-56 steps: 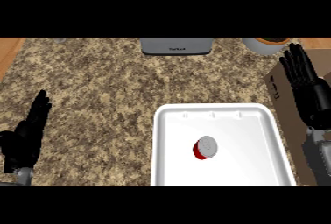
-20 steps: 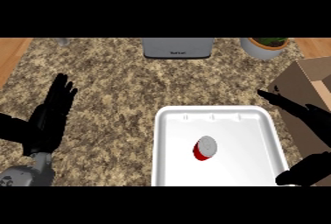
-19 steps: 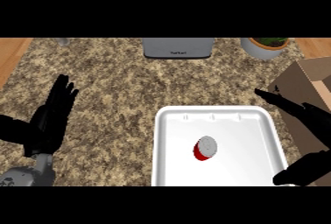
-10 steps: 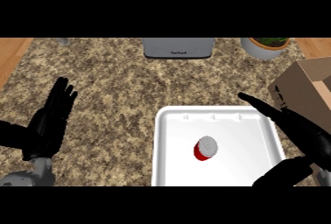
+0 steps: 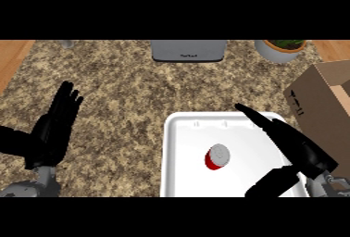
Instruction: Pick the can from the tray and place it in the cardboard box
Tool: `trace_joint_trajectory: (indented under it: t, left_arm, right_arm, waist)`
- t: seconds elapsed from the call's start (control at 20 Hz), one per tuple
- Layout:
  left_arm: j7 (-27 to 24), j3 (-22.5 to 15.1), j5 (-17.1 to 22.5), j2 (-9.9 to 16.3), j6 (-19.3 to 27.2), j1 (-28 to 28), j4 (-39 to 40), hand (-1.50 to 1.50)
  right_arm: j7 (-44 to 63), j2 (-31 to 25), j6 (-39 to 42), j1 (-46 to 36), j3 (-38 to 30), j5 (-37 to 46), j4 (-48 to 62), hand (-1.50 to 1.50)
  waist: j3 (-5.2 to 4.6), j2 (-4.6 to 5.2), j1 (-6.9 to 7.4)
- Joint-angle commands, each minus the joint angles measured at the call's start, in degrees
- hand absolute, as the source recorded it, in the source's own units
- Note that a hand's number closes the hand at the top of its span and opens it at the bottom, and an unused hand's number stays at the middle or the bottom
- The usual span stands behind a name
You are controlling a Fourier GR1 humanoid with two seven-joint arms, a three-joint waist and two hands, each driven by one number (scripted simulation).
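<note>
Right hand (image 5: 295,147), open, above the tray (image 5: 183,157) right of the can (image 5: 218,156); left hand (image 5: 52,128) open, lower left.

Counter (image 5: 130,88): speckled brown/tan/black granite pattern, w/ plain wood-brown strip beyond left hand (image 5: 51,132). Both hands black; right hand (image 5: 294,146) over white tray (image 5: 184,162). Can (image 5: 217,157) just left of right hand: red body, grey top. Cardboard box (image 5: 321,106) brown, dark markings. Far side: grey appliance (image 5: 188,50); white pot, green plant (image 5: 280,48).
</note>
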Motion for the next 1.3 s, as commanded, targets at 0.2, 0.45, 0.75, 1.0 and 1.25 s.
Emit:
trace_joint_trajectory:
  t: [0.2, 0.45, 0.75, 1.0, 1.25]
  left_arm:
    - [2.1, 3.1, -2.4, -1.9, -1.9, -1.7, -0.2, 0.00]
    - [1.2, 3.5, -2.4, -2.2, -3.9, 2.0, -2.2, 0.00]
    - [2.3, 5.1, -4.2, -3.8, -3.9, -0.8, -0.4, 0.00]
    - [5.6, 4.0, -4.3, -5.3, -3.9, 0.4, -5.4, 0.00]
    - [4.8, 9.1, -2.4, -3.3, -7.4, -2.4, -0.3, 0.00]
  right_arm:
    - [-1.0, 4.8, 2.5, 2.3, -0.5, 5.1, -0.3, -1.50]
    - [-5.6, 6.9, 1.3, 2.3, 0.8, 9.5, 5.1, -1.50]
    - [-8.6, 8.2, 1.9, 2.0, -1.3, 12.8, 8.0, -1.50]
    - [-9.2, 10.8, -0.9, 3.1, 2.4, 19.4, 10.5, -1.50]
    - [-9.0, 11.8, 0.1, 6.2, 2.5, 19.8, 6.6, -1.50]
  waist:
    - [-0.01, -0.02, -0.05]
    - [-0.01, -0.04, 0.11]
    - [-0.01, 0.00, -0.01]
    - [0.00, -0.03, 0.05]
    - [-0.01, -0.03, -0.13]
